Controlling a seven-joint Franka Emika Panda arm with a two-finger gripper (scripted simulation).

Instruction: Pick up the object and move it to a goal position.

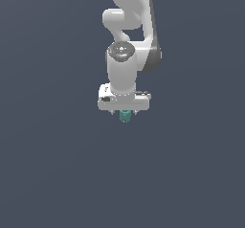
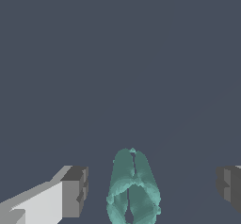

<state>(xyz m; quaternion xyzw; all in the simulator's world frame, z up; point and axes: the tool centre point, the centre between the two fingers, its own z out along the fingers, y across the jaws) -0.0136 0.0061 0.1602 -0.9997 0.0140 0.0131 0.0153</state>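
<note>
The object is a small teal-green piece with two rounded lobes running along its length. In the exterior view it sits directly under the white hand, and only its lower end shows. My gripper is open around it. In the wrist view the object lies between the two dark grey fingertips, one on each side, with a visible gap to each. My gripper does not touch the piece there. The frames do not show whether the object rests on the surface.
A plain dark blue-grey surface fills both views, with no other objects or edges in sight. The white arm rises above the hand in the exterior view.
</note>
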